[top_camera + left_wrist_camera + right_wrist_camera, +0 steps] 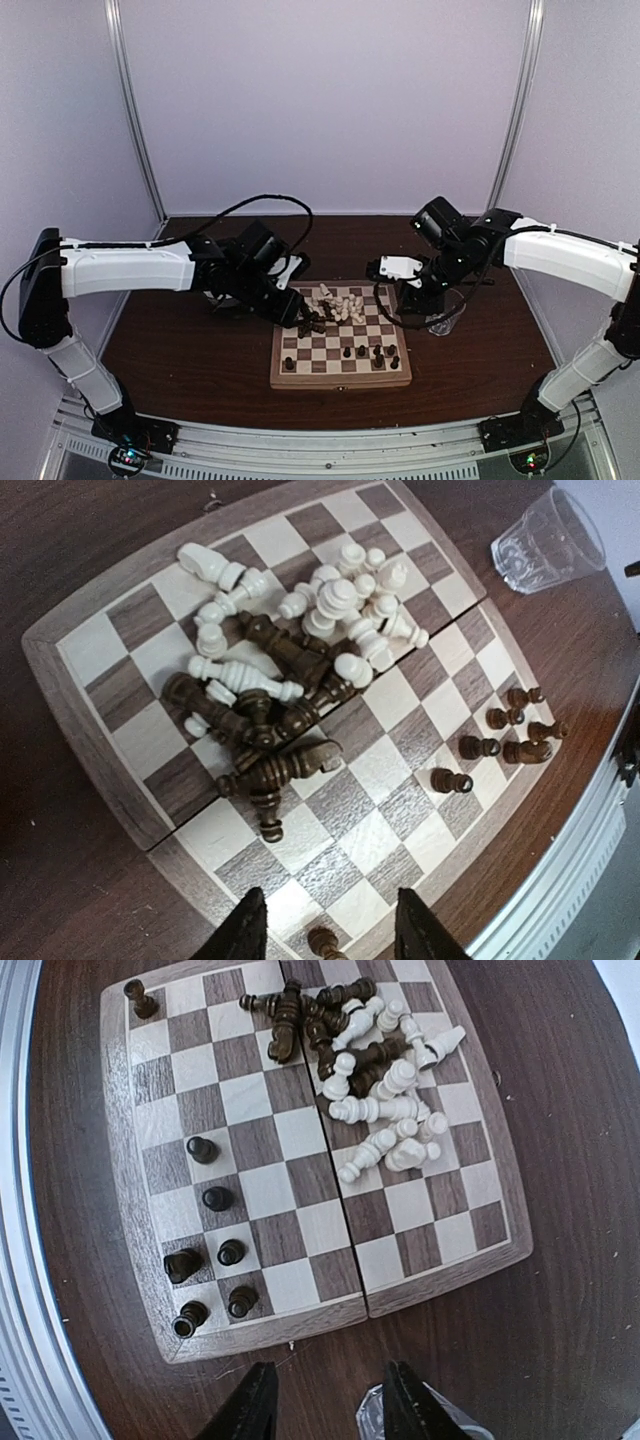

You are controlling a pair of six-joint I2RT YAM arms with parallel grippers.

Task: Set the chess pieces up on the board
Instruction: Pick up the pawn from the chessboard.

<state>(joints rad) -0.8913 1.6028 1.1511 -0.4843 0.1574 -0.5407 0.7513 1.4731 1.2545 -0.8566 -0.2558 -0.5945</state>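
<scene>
Wooden board (340,384) flat at mid-table between both arms; chess pieces (285,675) mostly heaped on its far half, dark and cream tangled, a few dark ones upright near the front edge; left gripper (328,905) spread, holding nothing; right gripper (328,1375) likewise, hovering by the glass (548,540).

Left arm (130,268): base at near left corner, upper link rising, white forearm stretched level toward centre, wrist bent downward. Left claw (330,930): pointing down, dark fingers (245,935) spread wide apart, gripping nothing. Right arm (565,255): base at near right corner, white forearm reaching inward to left, wrist dropped. Right claw (325,1405): aimed down, fingers (405,1405) parted, nothing clamped between.
</scene>
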